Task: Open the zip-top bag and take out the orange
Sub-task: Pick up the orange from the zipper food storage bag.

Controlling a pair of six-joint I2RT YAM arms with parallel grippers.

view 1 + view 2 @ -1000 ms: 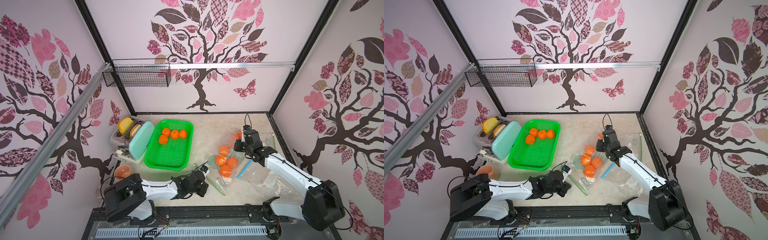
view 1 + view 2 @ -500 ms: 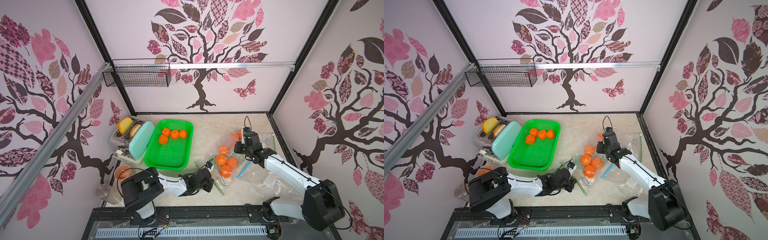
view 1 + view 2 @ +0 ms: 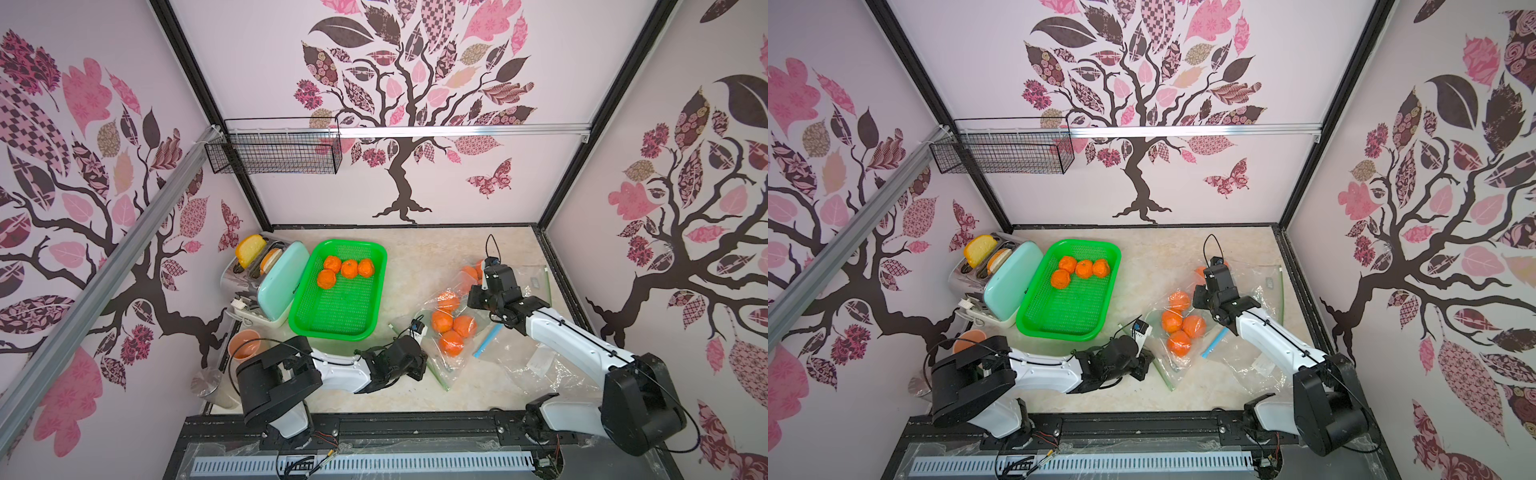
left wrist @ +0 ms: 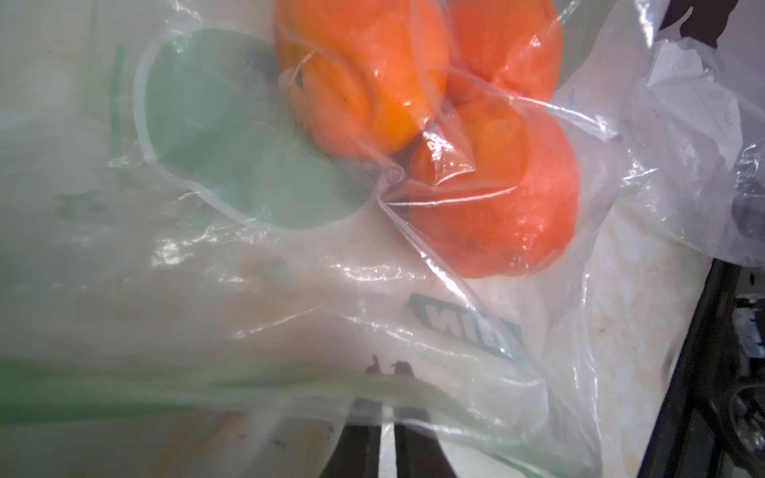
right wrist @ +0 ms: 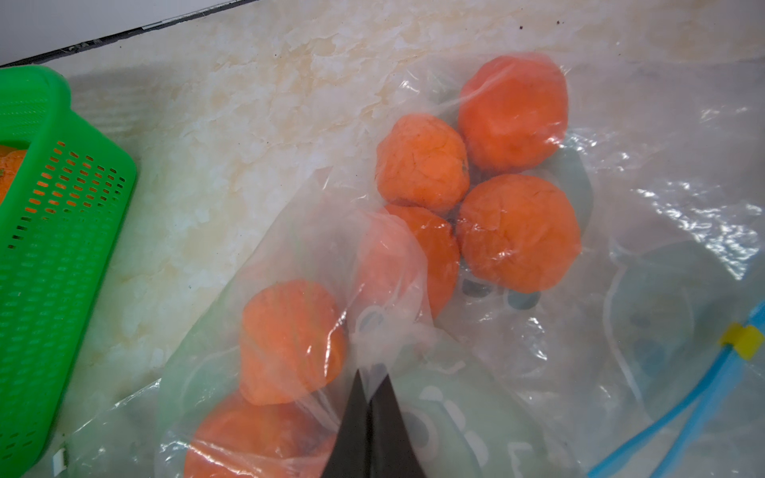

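The clear zip-top bag (image 3: 455, 361) lies right of the table's middle with several oranges (image 3: 442, 321) inside. Its green zip strip (image 3: 438, 374) faces my left gripper (image 3: 426, 365). In the left wrist view the dark fingers (image 4: 360, 438) stand a narrow slit apart. The zip strip (image 4: 124, 385) and film are draped over their tips, and the oranges (image 4: 364, 78) lie beyond. My right gripper (image 3: 473, 301) is at the bag's far end. In the right wrist view it (image 5: 369, 374) is shut on a raised fold of the bag's film beside the oranges (image 5: 517, 231).
A green tray (image 3: 299, 324) holding several oranges (image 3: 349, 269) stands at left centre, with a toaster (image 3: 274, 286) and an orange cup (image 3: 245, 345) further left. More clear bags, one with a blue zip (image 3: 488, 340), lie at the right. Bagged oranges (image 3: 471, 272) sit behind my right gripper.
My left arm has stretched to the right, bringing its gripper up to the bag's green zip edge, and its fingers now show a thin gap. The right gripper has held its pinch.
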